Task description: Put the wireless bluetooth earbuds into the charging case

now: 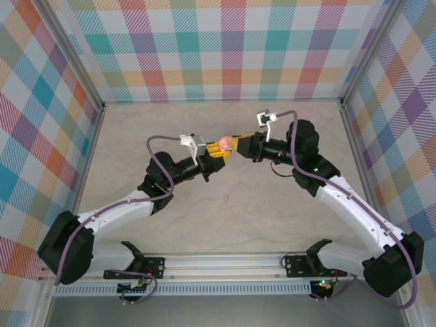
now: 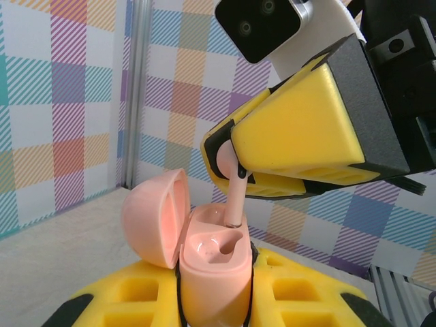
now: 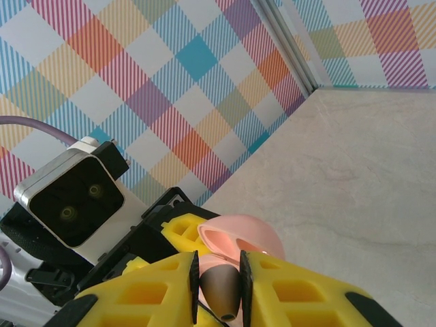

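Open salmon-pink clamshell charging case (image 2: pixel 214 266), lid swung left, clenched upright in the left gripper (image 1: pixel 218 158) above the pale marbled surface (image 1: pixel 231 225). Over it, the right gripper (image 2: pixel 228 170) grasps a pink stemmed earbud (image 2: pixel 236 197), its stem tip at the case's socket.

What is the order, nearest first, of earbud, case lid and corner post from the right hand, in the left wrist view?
1. Earbud, gripped in the right hand.
2. Case lid, below left.
3. Corner post, far behind, left.
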